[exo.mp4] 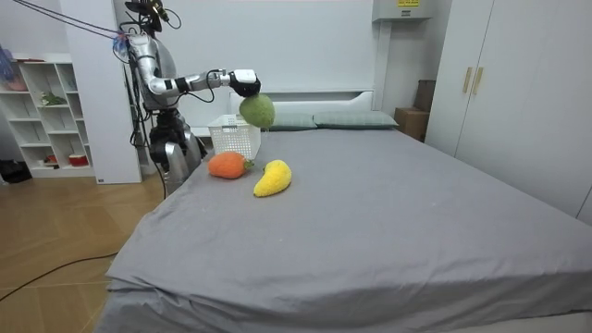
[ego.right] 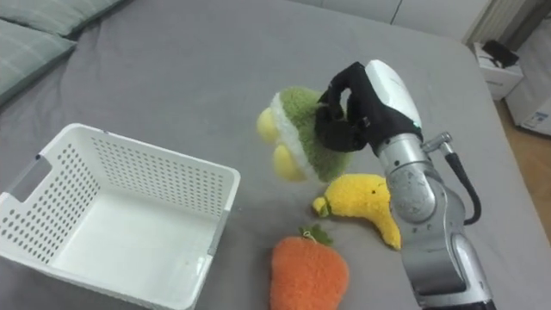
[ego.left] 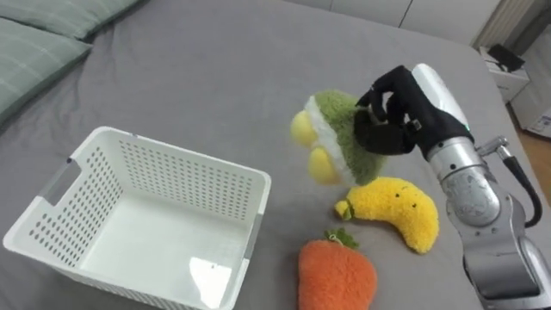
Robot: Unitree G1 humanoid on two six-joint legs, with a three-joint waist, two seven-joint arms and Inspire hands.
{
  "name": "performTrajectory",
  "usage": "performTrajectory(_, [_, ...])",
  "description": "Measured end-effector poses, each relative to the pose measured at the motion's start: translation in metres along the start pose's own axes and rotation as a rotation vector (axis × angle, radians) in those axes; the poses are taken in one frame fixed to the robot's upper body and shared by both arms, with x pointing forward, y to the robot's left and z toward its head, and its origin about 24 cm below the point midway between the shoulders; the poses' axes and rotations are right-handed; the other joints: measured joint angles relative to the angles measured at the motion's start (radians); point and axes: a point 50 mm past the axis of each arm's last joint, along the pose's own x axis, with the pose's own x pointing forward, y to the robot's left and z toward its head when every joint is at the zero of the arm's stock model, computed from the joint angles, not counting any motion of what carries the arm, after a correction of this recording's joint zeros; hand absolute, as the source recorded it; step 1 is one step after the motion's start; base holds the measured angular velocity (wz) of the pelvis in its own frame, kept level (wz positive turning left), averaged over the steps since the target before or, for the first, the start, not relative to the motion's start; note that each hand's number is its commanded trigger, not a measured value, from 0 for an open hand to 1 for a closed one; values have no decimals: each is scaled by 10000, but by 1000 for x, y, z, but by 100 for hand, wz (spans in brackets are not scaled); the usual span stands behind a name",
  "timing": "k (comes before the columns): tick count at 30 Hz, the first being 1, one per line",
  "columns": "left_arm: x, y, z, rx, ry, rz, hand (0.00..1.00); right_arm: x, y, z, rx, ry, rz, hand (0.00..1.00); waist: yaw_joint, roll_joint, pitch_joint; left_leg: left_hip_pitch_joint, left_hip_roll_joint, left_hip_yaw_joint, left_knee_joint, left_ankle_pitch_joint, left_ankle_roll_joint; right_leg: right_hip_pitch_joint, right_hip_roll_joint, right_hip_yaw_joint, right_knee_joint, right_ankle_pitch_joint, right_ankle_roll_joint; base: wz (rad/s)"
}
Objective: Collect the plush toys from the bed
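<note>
My right hand (ego.left: 398, 103) has its fingers (ego.left: 379, 136) curled tight round the green plush toy (ego.left: 337, 138), held up in the air over the bed (ego.left: 215, 69). The white basket (ego.left: 164, 155) sits open on my left, apart from it. The banana toy (ego.left: 396, 211) and carrot toy (ego.left: 336, 275) lie close together under my hand.

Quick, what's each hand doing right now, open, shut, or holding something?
Right hand: shut on the green stuffed toy, held above the bed.
Left hand: cannot be told.
</note>
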Motion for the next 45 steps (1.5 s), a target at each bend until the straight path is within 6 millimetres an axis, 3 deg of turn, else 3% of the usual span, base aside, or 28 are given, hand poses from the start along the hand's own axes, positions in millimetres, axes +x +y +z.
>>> performTrajectory(9, [1, 0, 9, 591, -364, -122, 0, 11, 22, 29, -88, -1033, 1073, 100, 264, -76, 1, -209, -11, -89, 55, 31, 8, -167, -30, -169, -11, 0, 0, 3])
performTrajectory(15, [3, 3, 13, 658, -452, -34, 0, 20, 24, 49, -166, -1725, 1178, 100, 274, -130, 30, -336, -38, -207, 60, 37, 18, -226, -64, -504, -21, 0, 0, 5])
performTrajectory(22, [5, 6, 23, 599, -665, 42, 0, 21, 29, 55, -61, -1880, 1360, 100, 750, -200, 22, -388, -54, -252, 22, 48, 26, -295, -74, -571, -24, 0, 0, 1])
performTrajectory(26, [5, 6, 24, 617, -703, 70, 0, 19, 44, 62, -90, -2189, 1975, 100, 776, -230, 10, -460, -82, -286, 23, 53, 32, -295, -92, -596, -149, 1, 1, 1])
performTrajectory(32, [5, 5, 28, 709, -848, 75, 0, 19, 49, 69, 369, -2347, 2162, 100, 846, -214, 21, -519, -93, -369, 29, 54, 34, -316, -94, -608, -169, 1, 2, 2])
performTrajectory(33, [5, 5, 28, 704, -864, 81, 0, 19, 49, 69, 401, -2351, 2187, 80, 856, -213, 21, -522, -93, -373, 29, 54, 34, -316, -94, -609, -169, 1, 3, 0])
performTrajectory(35, [5, 6, 32, 702, -960, 117, 0, 19, 50, 69, 341, -2346, 2240, 22, 958, -210, 23, -547, -96, -396, 28, 54, 34, -324, -93, -634, -176, 1, 3, 3])
performTrajectory(36, [5, 7, 34, 730, -1038, 155, 0, 19, 50, 69, 141, -2334, 2190, 0, 998, -210, 23, -570, -103, -442, 25, 57, 32, -325, -93, -649, -182, 1, 3, 7])
performTrajectory(45, [5, 8, 38, 678, -1184, 183, 0, 19, 53, 74, -13, -2403, 2087, 0, 1075, -207, 29, -633, -140, -536, 19, 108, 37, -322, -112, -702, -259, 6, 10, 3])
